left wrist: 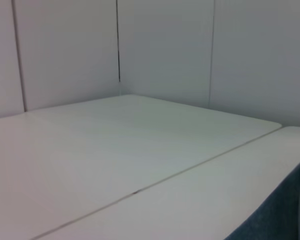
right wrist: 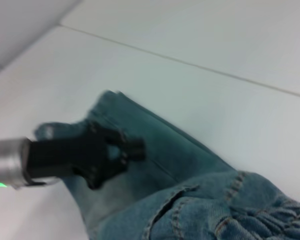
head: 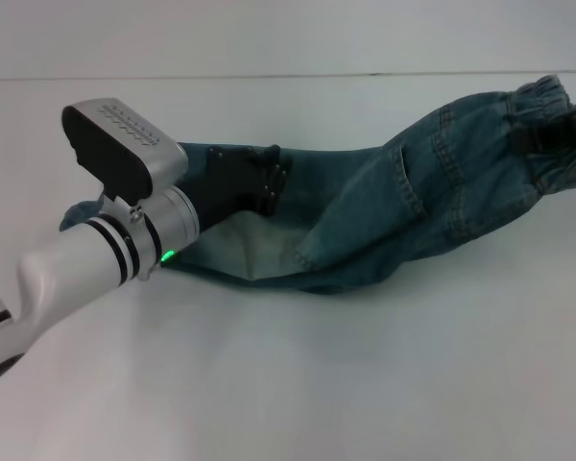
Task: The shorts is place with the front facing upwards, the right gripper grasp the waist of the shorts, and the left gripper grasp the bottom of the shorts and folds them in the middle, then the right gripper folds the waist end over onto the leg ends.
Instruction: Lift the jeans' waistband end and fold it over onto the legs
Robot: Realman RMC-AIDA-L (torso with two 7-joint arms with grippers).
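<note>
Two pincers, shorts (head: 384, 211) stretched between, waistband seemingly lifted right

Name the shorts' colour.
Blue-green washed denim shorts with a pale faded patch; head view shows it best.

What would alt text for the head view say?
Blue-green washed denim shorts lie stretched across a white table. The black left gripper on a white arm hovers partly open over the shorts; the black right gripper grips the raised gathered waistband.
</note>
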